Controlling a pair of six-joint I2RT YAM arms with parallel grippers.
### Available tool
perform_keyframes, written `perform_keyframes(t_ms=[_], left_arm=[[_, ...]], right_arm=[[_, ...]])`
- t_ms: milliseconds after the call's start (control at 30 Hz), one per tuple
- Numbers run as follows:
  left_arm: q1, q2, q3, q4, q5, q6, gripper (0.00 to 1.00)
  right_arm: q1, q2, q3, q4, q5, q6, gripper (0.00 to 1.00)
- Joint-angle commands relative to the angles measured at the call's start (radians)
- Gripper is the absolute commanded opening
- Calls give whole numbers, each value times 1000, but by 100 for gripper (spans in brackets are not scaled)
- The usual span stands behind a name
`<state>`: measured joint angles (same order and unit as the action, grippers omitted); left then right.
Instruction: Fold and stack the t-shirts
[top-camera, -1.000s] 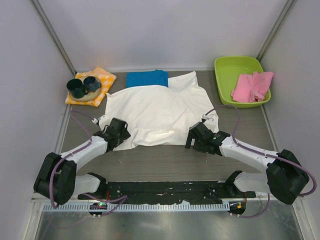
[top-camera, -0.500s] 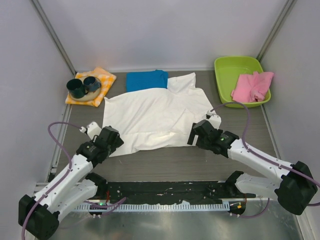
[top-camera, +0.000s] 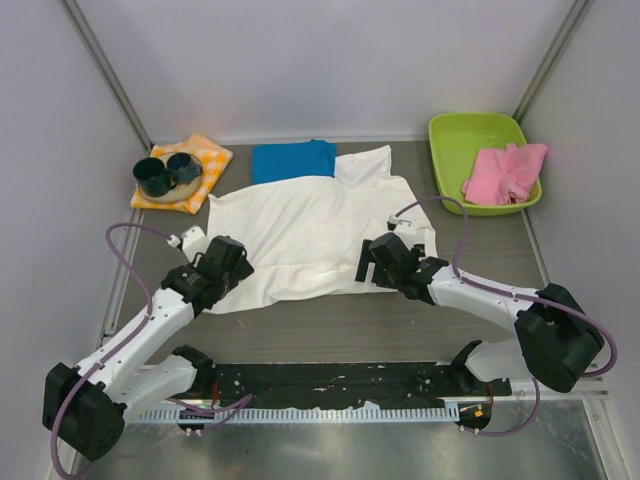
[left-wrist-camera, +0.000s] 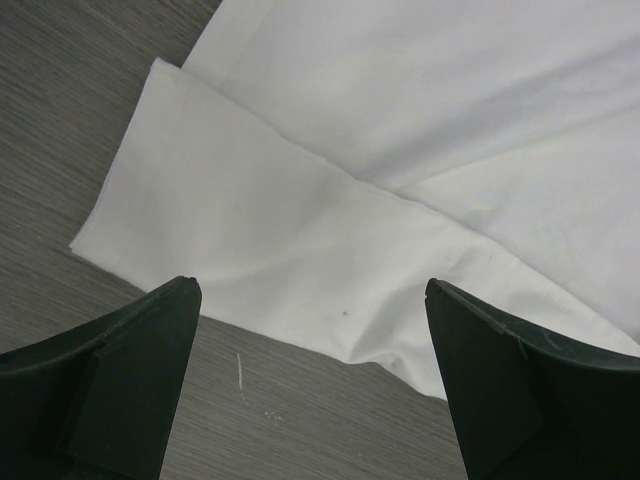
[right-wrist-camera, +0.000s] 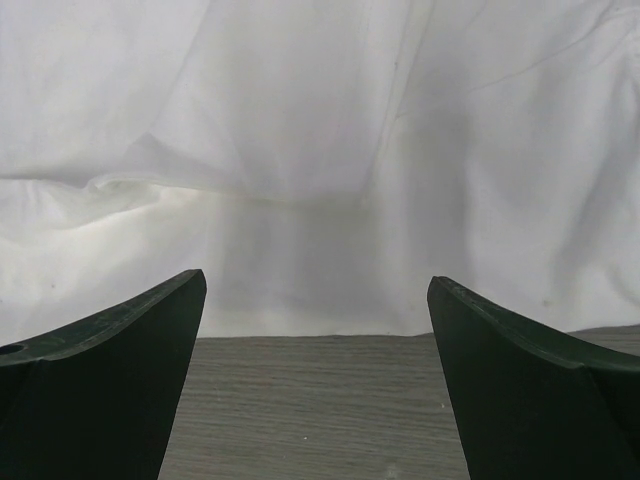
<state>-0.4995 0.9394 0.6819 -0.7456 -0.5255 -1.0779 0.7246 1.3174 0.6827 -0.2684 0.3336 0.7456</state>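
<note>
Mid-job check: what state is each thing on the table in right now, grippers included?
white t-shirt: spread out flat, lightly wrinkled.
blue t-shirt: folded, lying flat behind it.
pink cloth: crumpled, in the green tray.
checked cloth: flat under the dark cups.
dark cups: upright.
left gripper: open, empty, at the white shirt's near-left corner.
right gripper: open, empty, at its near hem.

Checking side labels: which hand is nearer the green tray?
Right. The right hand is over the near-right edge of the white t-shirt, nearer the green tray; the left hand is at its near-left corner.
</note>
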Motion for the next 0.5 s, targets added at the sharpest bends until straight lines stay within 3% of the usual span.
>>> perform_keyframes(t_ms=[0, 467], left_arm=[[-4, 48, 10, 118, 13, 30, 100], [-4, 242, -174, 445, 84, 45, 100]], right_arm=[[4, 0, -17, 121, 18, -31, 100], [4, 32, -66, 195, 41, -61, 100]])
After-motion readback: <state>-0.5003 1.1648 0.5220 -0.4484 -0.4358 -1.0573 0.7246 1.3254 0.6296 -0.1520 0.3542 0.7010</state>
